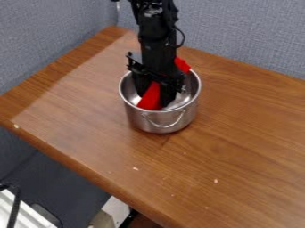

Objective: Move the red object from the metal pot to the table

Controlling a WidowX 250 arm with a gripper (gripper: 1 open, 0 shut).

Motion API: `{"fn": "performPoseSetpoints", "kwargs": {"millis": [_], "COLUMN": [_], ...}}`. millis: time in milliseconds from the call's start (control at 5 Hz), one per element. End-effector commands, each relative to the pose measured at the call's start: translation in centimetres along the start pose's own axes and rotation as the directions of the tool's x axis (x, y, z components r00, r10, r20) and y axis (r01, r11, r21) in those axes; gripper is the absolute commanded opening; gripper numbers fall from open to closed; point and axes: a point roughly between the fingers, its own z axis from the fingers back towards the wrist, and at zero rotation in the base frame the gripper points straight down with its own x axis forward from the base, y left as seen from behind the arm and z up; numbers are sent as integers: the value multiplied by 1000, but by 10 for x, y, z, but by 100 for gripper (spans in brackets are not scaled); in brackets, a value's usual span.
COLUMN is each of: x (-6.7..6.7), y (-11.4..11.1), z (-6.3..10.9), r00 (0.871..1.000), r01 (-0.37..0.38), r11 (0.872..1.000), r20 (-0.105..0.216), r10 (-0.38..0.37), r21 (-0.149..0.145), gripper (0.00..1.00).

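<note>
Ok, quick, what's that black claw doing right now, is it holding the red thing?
Gripper: down in the metal pot, closed around the red object.
</note>
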Motion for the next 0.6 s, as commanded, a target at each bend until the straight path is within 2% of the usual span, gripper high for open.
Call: {"fn": "performPoseSetpoints", "kwargs": {"millis": [0, 400], "x": [2, 3], "y": [1, 0], "z": [16, 41], "r00": [999, 994], "r01": [-7, -12], "r11": [1000, 1000], "r20": [46, 105], "r10": [7, 12], "r21": [-3, 1], "gripper": [0, 0]}}
